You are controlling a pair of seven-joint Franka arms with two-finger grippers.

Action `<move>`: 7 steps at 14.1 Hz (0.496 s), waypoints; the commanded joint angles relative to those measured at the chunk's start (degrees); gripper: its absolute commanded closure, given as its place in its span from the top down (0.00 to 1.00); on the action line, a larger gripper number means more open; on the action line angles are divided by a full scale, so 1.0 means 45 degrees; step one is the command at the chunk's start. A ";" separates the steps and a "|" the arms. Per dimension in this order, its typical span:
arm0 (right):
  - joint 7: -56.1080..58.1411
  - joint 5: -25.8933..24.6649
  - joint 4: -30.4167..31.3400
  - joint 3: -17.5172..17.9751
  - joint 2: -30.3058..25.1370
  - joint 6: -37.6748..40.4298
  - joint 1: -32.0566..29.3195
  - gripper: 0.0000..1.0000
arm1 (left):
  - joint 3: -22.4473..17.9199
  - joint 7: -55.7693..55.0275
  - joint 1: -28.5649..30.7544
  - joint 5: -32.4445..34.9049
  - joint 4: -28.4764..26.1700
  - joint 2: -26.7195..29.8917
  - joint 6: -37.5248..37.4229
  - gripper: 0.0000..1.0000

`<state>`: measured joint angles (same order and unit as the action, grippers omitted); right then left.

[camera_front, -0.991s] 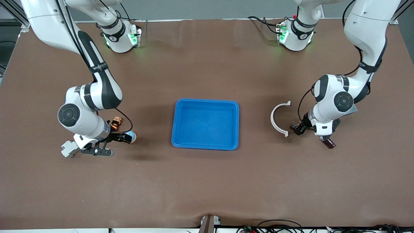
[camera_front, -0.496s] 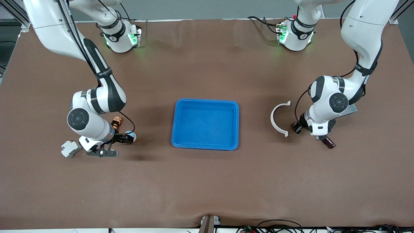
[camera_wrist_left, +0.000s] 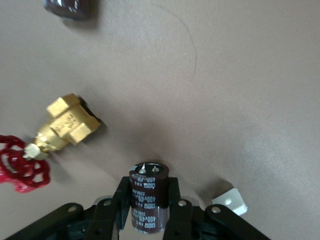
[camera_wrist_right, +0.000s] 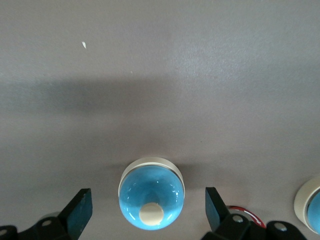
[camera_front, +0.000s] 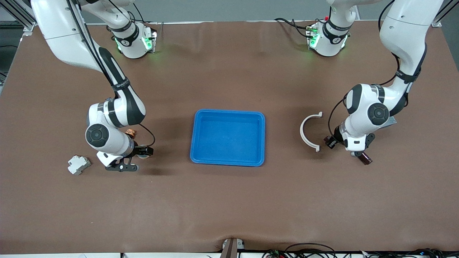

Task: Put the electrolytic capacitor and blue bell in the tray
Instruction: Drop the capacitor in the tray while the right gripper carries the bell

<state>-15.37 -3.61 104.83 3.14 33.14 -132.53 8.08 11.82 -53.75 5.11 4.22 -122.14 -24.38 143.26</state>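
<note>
Brown desk (camera_front: 229,200), blue tray (camera_front: 198,150) in the middle, nothing in it.

Left pincer (camera_wrist_left: 149,207) is low over the desk at the left arm's end, closed on the capacitor (camera_wrist_left: 149,197): dark maroon sleeve clamped between both fingers (camera_wrist_left: 122,200), its top end sticking out past the tips. In the front view the capacitor (camera_front: 365,158) is hidden at the left pincer's tips, well apart from the tray. Near it in the left wrist view: brass valve (camera_wrist_left: 67,125) with a red handle (camera_wrist_left: 20,167), a dark block (camera_wrist_left: 70,7) at the frame edge, and a white corner piece (camera_wrist_left: 231,201). White curved bracket (camera_front: 308,132) lies on the desk between tray and left arm.

Right pincer (camera_wrist_right: 148,212) is low at the right arm's end, fingers (camera_wrist_right: 80,212) wide apart, straddling the bell (camera_wrist_right: 151,194) without touching it. Bell is a blue dome with a pale button on top and a cream rim, sitting on the desk. In the front view the bell (camera_front: 144,152) is mostly hidden by the right pincer (camera_front: 138,157), beside the tray toward the right arm's end. Second blue-and-cream round item (camera_wrist_right: 310,204) is cut off at the right wrist view's edge. Small orange part (camera_front: 130,132) sits by the right arm's wrist, grey-white block (camera_front: 78,164) further toward the right arm's end.
</note>
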 commanded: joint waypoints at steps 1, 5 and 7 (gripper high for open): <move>-0.0041 -0.0272 0.0199 -0.0014 0.0096 0.0036 0.0001 1.00 | 0.0262 0.0187 -0.0002 -0.0194 0.0926 0.0672 -0.1945 0.00; -0.0041 -0.0272 0.0239 -0.0014 0.0252 0.0036 -0.0077 1.00 | 0.1218 -0.0048 -0.0041 -0.0390 0.2566 0.0614 -0.3860 0.00; -0.0041 -0.0272 0.0239 0.0005 0.0292 0.0017 -0.0077 1.00 | 0.1687 -0.0223 -0.0119 -0.0390 0.3291 0.0497 -0.4566 0.00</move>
<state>-15.36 -3.61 105.87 2.90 34.18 -132.39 8.06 17.76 -54.25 4.79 3.42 -110.75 -21.57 126.26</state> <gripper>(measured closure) 0.000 0.661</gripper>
